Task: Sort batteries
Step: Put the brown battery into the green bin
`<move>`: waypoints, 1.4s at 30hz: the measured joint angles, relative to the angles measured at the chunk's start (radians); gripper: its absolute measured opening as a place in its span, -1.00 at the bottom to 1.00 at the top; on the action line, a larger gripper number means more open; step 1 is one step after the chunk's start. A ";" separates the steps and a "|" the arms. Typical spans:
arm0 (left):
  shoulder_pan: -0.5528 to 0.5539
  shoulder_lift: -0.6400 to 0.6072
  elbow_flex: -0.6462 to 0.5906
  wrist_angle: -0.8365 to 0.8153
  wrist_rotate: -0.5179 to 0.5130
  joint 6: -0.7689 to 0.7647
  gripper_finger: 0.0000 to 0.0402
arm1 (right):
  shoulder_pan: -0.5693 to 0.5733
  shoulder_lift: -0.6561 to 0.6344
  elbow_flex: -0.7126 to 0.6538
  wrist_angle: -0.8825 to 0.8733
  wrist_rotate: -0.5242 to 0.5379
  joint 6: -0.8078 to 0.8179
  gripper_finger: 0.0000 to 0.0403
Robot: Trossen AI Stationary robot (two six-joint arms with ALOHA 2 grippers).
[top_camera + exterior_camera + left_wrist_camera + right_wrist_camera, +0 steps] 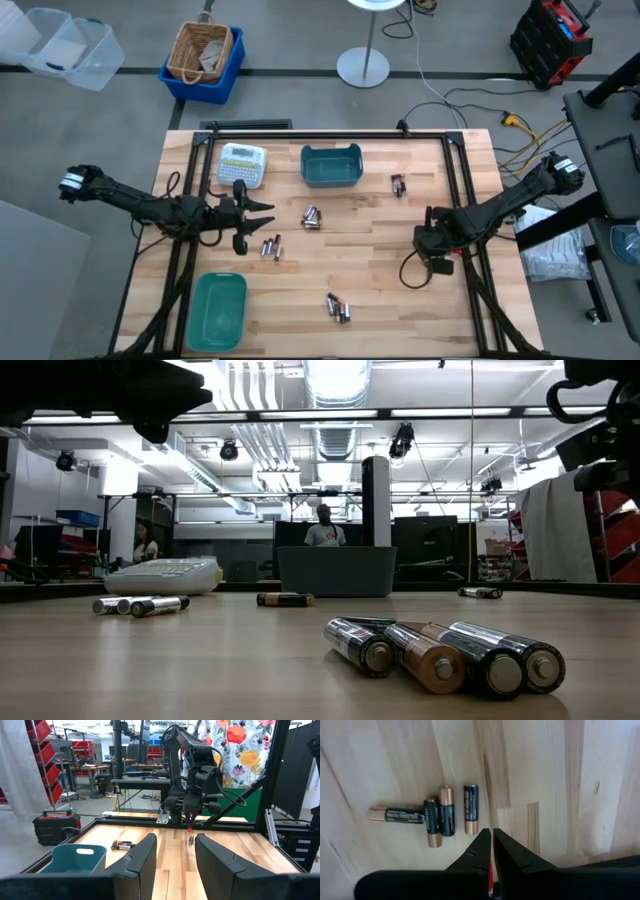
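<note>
desk (400, 290): bare wood top, carries everything listed below.
my left arm (140, 203): comes in over the left edge and lies low across the desk towards the middle.
my right arm (500, 205): comes in over the right edge, angled down towards the desk.
green tray (218, 310): flat, at the near left corner. Nothing lies in it.
teal bin (330, 166): at the middle of the far edge, upright; also in the low view (337, 570) and from my left wrist (75, 857). Inside looks empty.
label maker (242, 165): white with keypad, at the far edge just left of the teal bin, apart from it.
my left pincer (262, 214): left of the desk's centre, wide, nothing between the fingers (142, 860); it points across at my right arm.
my right pincer (420, 240): near the right edge, narrow, tips all but touching, holding nothing (492, 831); aimed down at the wood.
batteries, centre group (312, 216): small cluster at mid desk, near my left pincer's tips, not touching.
batteries, left group (271, 247): a few lying side by side, near my left pincer on its near-edge side.
batteries, near group (338, 308): close to the near edge, about the middle; four lying close together in the low view (440, 655).
batteries, far right group (398, 184): right of the teal bin, well apart from the rest.
batteries under my right wrist (445, 812): four, three side by side, one crosswise touching them; just beyond my fingertips. Can't tell which group.
</note>
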 joint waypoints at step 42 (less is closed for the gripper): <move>0.000 0.000 0.000 0.000 -0.016 0.000 -0.42 | 0.000 0.000 -0.114 0.192 0.026 0.009 -0.04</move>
